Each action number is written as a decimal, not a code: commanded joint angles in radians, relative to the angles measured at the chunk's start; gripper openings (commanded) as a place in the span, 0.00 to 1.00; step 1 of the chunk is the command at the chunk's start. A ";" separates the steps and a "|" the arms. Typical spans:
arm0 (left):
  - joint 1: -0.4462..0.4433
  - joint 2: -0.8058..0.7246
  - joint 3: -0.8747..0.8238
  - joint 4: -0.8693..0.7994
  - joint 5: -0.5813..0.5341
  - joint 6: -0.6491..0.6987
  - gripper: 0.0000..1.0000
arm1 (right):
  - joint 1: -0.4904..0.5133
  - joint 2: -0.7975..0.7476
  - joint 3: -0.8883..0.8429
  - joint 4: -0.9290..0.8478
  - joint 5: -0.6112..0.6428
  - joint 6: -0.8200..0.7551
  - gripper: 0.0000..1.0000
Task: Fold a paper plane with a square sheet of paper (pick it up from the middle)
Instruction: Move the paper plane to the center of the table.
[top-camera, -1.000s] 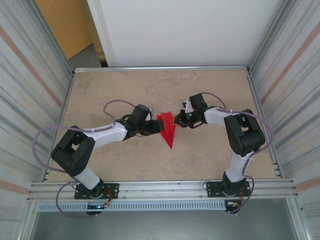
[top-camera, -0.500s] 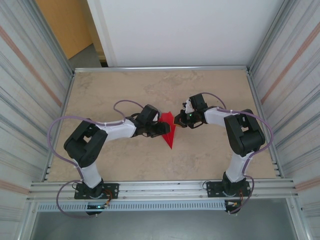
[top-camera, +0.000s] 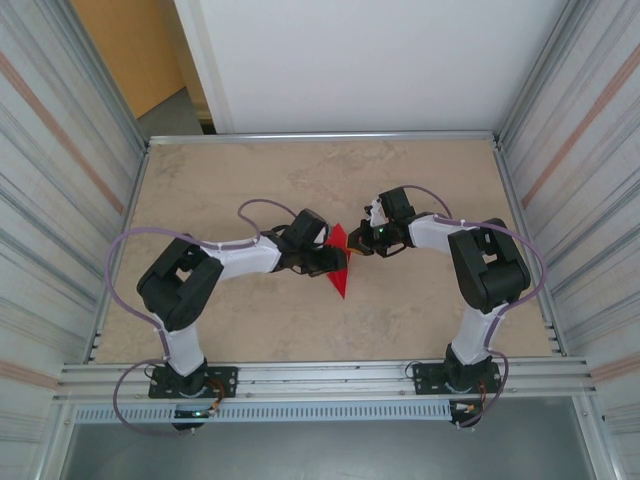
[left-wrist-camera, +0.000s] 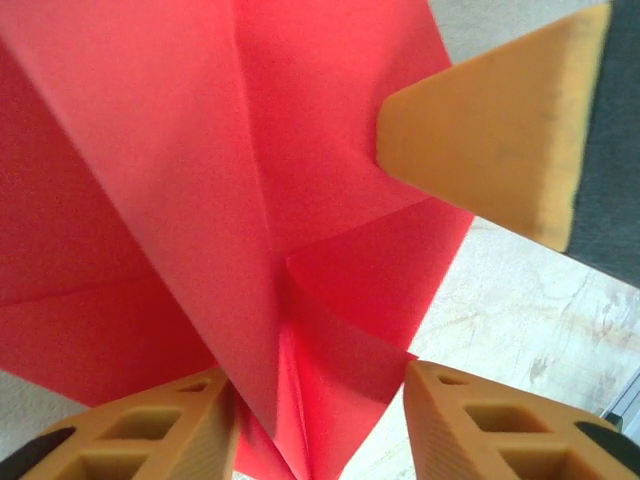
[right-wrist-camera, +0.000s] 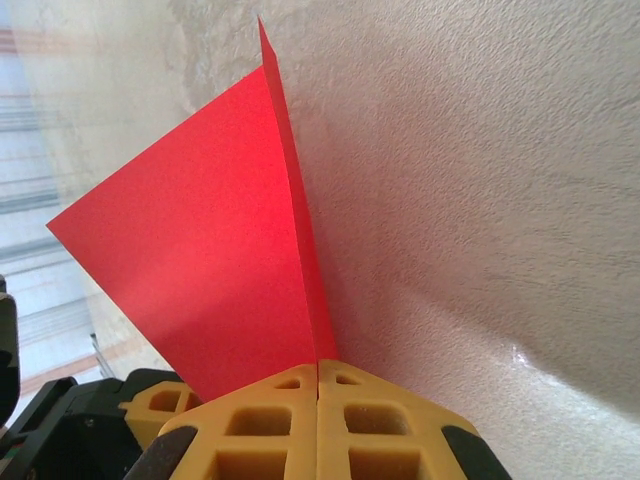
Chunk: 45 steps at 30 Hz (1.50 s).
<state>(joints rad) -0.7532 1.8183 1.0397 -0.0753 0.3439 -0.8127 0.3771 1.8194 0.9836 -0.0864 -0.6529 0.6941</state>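
Note:
The square sheet of paper (top-camera: 339, 276) is bright red and folded into a pointed, layered dart shape, held on edge above the table's middle with its tip toward the near side. My right gripper (top-camera: 356, 243) is shut on its folded edge; in the right wrist view the pads (right-wrist-camera: 290, 400) meet on the crease below the red wing (right-wrist-camera: 200, 250). My left gripper (top-camera: 334, 262) stands open, its fingers (left-wrist-camera: 130, 430) on either side of the paper's lower folds (left-wrist-camera: 330, 380). The left finger touches the paper and the other meets its corner. A right fingertip (left-wrist-camera: 490, 130) shows against the red sheet.
The beige marbled table (top-camera: 250, 180) is bounded by metal rails (top-camera: 320, 136) and corrugated side walls (top-camera: 60, 200). Both arm bases sit on the near rail (top-camera: 320, 378). Purple cables loop over each arm.
My left arm has swung to the right, bringing its gripper over the paper's left side, and its jaws have narrowed slightly. The right gripper and the paper have stayed in place.

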 joint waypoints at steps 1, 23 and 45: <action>-0.010 0.016 0.028 -0.030 -0.008 0.012 0.50 | -0.009 0.007 0.001 -0.001 -0.021 -0.034 0.01; -0.020 0.037 0.065 -0.120 -0.065 0.023 0.33 | -0.012 0.003 -0.002 0.000 -0.012 -0.030 0.00; 0.000 0.030 0.134 -0.241 -0.104 0.082 0.12 | -0.055 -0.098 -0.024 -0.029 0.079 -0.053 0.48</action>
<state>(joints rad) -0.7647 1.8847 1.1461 -0.2386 0.2802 -0.7769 0.3439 1.7874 0.9707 -0.0944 -0.6235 0.6659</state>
